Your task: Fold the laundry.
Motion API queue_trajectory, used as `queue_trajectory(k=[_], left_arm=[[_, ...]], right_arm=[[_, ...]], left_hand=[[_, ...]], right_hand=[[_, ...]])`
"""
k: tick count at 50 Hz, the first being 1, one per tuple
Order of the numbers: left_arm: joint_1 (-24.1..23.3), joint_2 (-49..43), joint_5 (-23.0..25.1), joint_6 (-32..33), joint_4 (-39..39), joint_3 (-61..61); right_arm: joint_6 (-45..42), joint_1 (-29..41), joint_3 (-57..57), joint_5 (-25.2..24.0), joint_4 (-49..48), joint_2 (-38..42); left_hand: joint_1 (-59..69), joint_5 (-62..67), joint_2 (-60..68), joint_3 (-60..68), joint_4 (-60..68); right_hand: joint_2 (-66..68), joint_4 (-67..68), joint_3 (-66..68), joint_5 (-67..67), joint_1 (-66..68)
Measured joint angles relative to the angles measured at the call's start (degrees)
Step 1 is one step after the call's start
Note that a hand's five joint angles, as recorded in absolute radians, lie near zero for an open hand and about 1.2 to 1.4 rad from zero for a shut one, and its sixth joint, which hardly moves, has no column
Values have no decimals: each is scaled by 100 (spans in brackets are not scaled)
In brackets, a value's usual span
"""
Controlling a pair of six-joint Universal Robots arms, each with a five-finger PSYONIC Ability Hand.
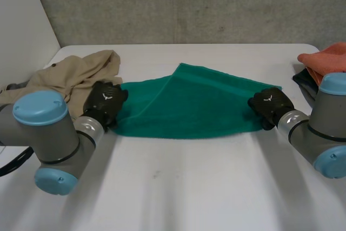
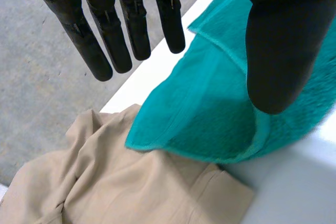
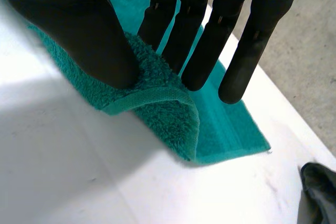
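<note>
Grey concrete wall [image 1: 189, 4] backs a white table [image 1: 178, 187], where a green towel [image 1: 189, 106] lies spread across the middle with its far part doubled over. A beige garment [image 1: 70, 77] is bunched at its left end, and an orange cloth [image 1: 327, 60] sits on a dark cloth [image 1: 303, 82] at the table's right edge. The left hand [image 1: 105, 101] is at the towel's left end, its fingers [image 2: 100, 40] straight and held well apart from the thumb [image 2: 278, 51] above the terry. The right hand [image 1: 270, 104] pinches the towel's raised right edge between its thumb [image 3: 89, 30] and straight fingers [image 3: 205, 40].
</note>
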Motion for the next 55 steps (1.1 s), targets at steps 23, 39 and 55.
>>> queue_trajectory(k=[23, 39, 55], left_arm=[[-73, -357, 176, 232, -520, 347], [54, -667, 148, 271, -1390, 1141], [134, 295, -85, -550, -1103, 2223]], right_arm=[[212, 29, 331, 142, 95, -267], [284, 124, 531, 254, 316, -527], [805, 1422, 1737, -609, 2600, -2230]], left_hand=[[162, 285, 170, 122, 254], [3715, 3747, 3858, 3803, 3940], [3715, 3746, 3859, 3803, 3945]], right_hand=[[0, 14, 1, 0, 0], [0, 14, 0, 0, 0], [-2, 12, 9, 50, -1]])
